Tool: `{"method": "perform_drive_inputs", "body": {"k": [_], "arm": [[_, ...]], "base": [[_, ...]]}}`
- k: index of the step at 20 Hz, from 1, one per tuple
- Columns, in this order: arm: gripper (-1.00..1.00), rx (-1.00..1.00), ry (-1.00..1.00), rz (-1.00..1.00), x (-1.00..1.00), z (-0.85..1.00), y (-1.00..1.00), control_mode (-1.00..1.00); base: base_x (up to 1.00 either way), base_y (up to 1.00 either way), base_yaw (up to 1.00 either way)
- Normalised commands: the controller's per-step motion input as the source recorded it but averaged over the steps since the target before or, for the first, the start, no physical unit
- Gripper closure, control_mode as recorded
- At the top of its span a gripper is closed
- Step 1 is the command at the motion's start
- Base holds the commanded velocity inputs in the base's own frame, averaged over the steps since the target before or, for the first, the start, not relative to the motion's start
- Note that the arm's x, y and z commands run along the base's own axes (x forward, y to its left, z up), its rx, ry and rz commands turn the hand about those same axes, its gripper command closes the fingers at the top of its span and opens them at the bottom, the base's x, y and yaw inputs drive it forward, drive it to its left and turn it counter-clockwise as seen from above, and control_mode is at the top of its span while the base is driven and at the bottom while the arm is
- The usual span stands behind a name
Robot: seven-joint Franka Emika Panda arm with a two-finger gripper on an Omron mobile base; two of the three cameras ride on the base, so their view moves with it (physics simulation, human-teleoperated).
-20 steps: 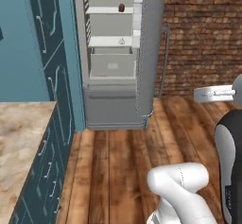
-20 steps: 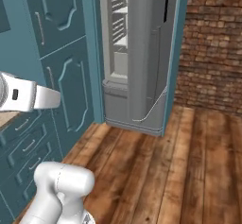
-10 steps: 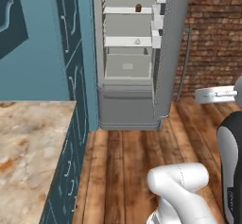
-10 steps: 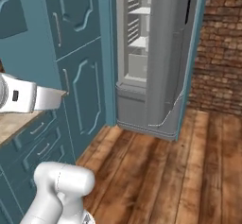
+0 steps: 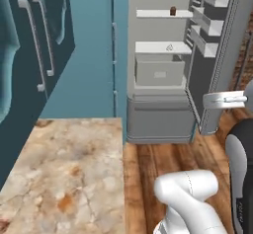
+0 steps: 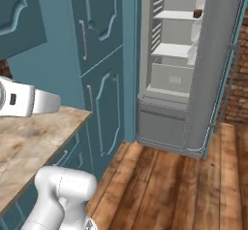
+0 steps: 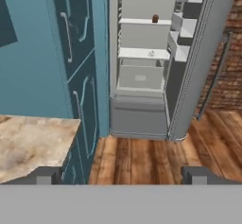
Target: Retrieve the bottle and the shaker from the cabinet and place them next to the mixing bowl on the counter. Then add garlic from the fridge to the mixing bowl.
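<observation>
Two dark fingertips of the gripper point(image 7: 121, 175) stand far apart at the bottom of the hand view, jaws spread wide with nothing between them, aimed at the open fridge point(image 7: 142, 67). Its pale grey interior shows shelves and a drawer point(image 5: 159, 70) low down, and its door, swung open to the right, carries small bins and a long silver bar handle point(image 6: 227, 86). On the upper shelf, near that shelf's right end, sits a small dark brown item point(image 5: 173, 11), too small to identify. On the shelf below, also toward its right end, lies a small pale object point(image 5: 169, 47) that may be the garlic, though its shape is hard to make out. The counter point(image 5: 69, 174), beige stone with rust-brown patches, has its end edge just left of the fridge's lower casing in the left base view; the stretch in view carries nothing. Tall teal panelled doors point(image 6: 99, 54) with silver pulls rise beside the fridge, between it and the counter. A wooden plank floor point(image 6: 164, 190) runs in front of the fridge, and a brick wall point(image 7: 227, 62) lies past the open door.
</observation>
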Motion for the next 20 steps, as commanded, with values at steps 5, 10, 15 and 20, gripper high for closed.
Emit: {"method": "perform_drive_inputs", "body": {"k": [5, 10, 15, 20], "arm": [[-1.0, 0.0, 0.0, 0.0, 0.0, 0.0, 0.0, 1.0], [-1.0, 0.0, 0.0, 0.0, 0.0, 0.0, 0.0, 1.0], [-1.0, 0.0, 0.0, 0.0, 0.0, 0.0, 0.0, 1.0], [-1.0, 0.0, 0.0, 0.0, 0.0, 0.0, 0.0, 1.0]], "base": [[1.0, 0.02, -0.16], [1.0, 0.01, -0.33], [1.0, 0.29, -0.17], [0.57, -0.33, 0.26]]}}
